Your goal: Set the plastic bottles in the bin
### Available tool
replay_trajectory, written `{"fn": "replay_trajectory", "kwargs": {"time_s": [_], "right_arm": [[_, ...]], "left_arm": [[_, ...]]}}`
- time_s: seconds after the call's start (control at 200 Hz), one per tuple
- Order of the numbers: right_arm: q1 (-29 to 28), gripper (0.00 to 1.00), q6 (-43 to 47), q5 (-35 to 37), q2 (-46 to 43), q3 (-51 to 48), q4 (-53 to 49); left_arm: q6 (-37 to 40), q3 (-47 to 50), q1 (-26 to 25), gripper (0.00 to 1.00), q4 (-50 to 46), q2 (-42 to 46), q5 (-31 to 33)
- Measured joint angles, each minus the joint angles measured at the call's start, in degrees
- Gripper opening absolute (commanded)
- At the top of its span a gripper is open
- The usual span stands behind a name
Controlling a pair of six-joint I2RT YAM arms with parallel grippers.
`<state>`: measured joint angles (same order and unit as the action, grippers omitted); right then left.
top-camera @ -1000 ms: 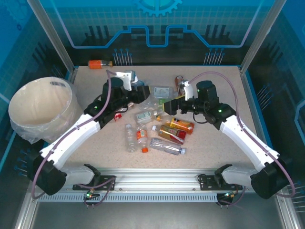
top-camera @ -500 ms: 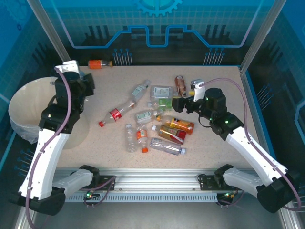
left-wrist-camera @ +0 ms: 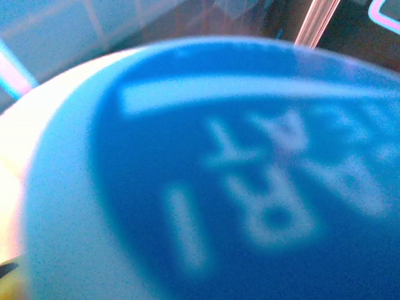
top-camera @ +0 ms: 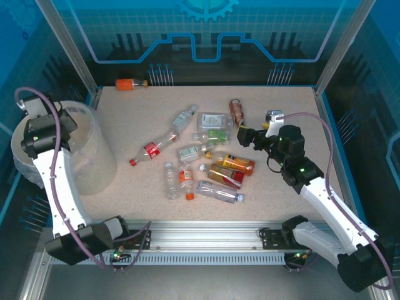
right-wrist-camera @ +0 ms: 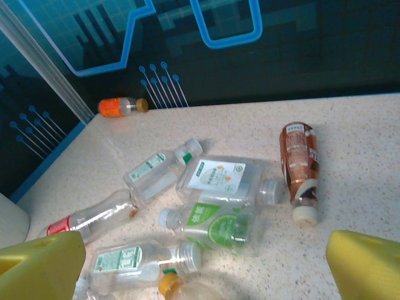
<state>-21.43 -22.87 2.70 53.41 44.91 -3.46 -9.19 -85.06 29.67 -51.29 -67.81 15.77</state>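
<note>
the left gripper (top-camera: 64, 124) is held over the mouth of the bin (top-camera: 94, 165), which stands at the left side of the table (top-camera: 281, 106). how its jaws stand cannot be told: in the left wrist view a blurred blue-and-white label (left-wrist-camera: 250, 187) lies right against the lens. this is judged to be a bottle carried there, though no grip is shown. any release is best made only when the gripper is well inside the rim, so that nothing is bounced back onto the table.

the right gripper (right-wrist-camera: 203, 250) is spread wide and empty, just above the heap of plastic bottles (top-camera: 200, 156) at mid-table. a bottle with free room beside it should be chosen – the brown bottle (right-wrist-camera: 300, 165) has open table on its right, whereas the green-label bottle (right-wrist-camera: 215, 228) is crowded by others. the jaws should be set across the body, not the cap, and closed gently – thin plastic is likely to buckle or slip. one orange bottle (top-camera: 130, 83) lies well apart at the far edge.
</note>
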Motion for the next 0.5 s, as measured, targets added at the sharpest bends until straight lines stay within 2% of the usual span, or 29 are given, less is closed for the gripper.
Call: {"fn": "replay_trajectory", "kwargs": {"time_s": [0.125, 0.42, 0.5], "right_arm": [[0.0, 1.00, 0.2, -1.2, 1.2, 2.0, -2.3], [0.0, 1.00, 0.3, -3.2, 1.9, 3.1, -3.4], [0.0, 1.00, 0.1, -3.2, 2.0, 3.1, -3.4]], "left_arm": [[-2.8, 1.2, 3.2, 0.49, -0.1, -2.2, -8.4], [-8.0, 3.3, 3.4, 0.49, 2.7, -8.0, -21.2], [-9.9, 5.0, 3.5, 0.54, 4.9, -8.2, -23.7]]}}
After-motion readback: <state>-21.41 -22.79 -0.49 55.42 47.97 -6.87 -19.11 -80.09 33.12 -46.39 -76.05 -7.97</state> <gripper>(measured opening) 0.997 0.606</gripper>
